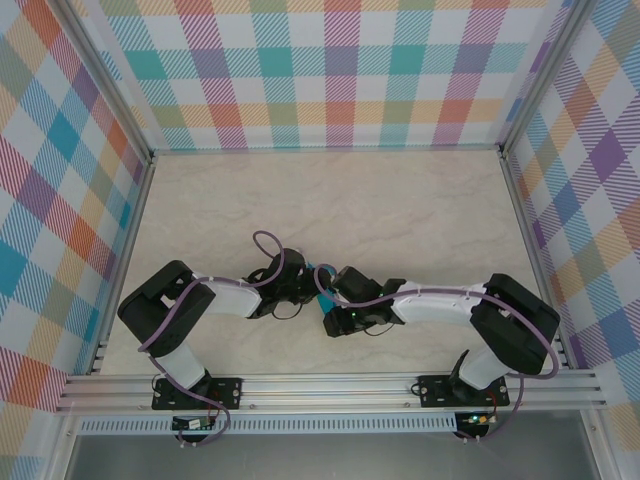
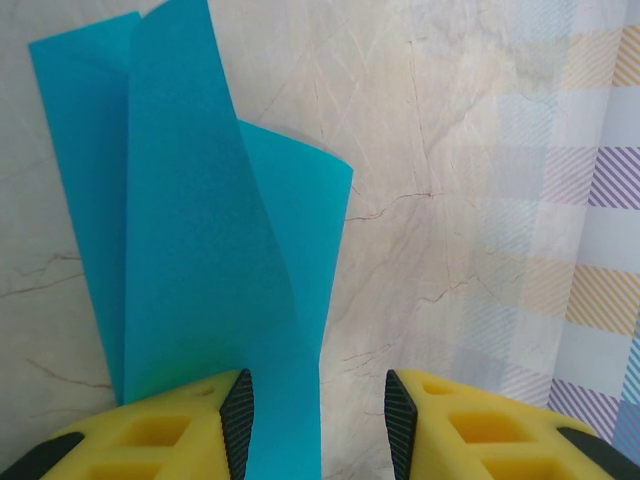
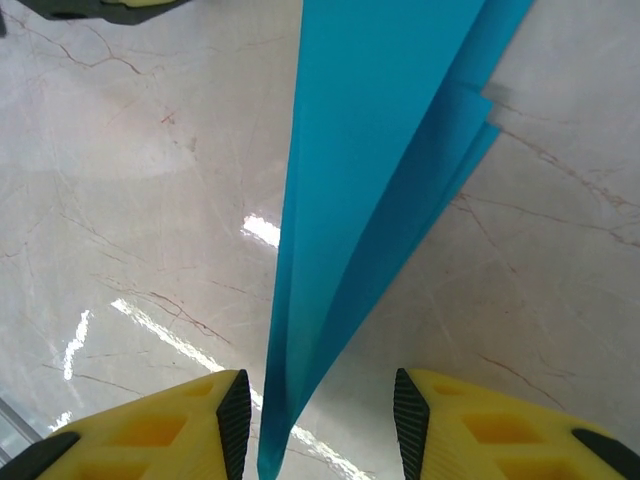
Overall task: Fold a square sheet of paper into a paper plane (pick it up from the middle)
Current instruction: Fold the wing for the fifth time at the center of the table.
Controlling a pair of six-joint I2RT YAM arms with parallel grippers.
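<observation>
The teal-blue sheet of paper [image 1: 322, 288] lies on the table between the two arms, folded into long layered flaps. In the left wrist view the paper [image 2: 200, 220] runs away from me with one flap curling up. Its near end sits between the fingers of my left gripper [image 2: 320, 420], close to the left pad; the jaws stand apart with bare table showing beside it. In the right wrist view the paper [image 3: 380, 150] tapers to a narrow point that lies between the spread fingers of my right gripper [image 3: 320, 420], touching neither pad.
The pale marble-patterned table [image 1: 330, 200] stretches behind the arms to checked walls on three sides. An aluminium rail [image 1: 330, 385] carries both arm bases along the near edge. A bit of the left gripper's finger [image 3: 100, 8] shows at the top of the right wrist view.
</observation>
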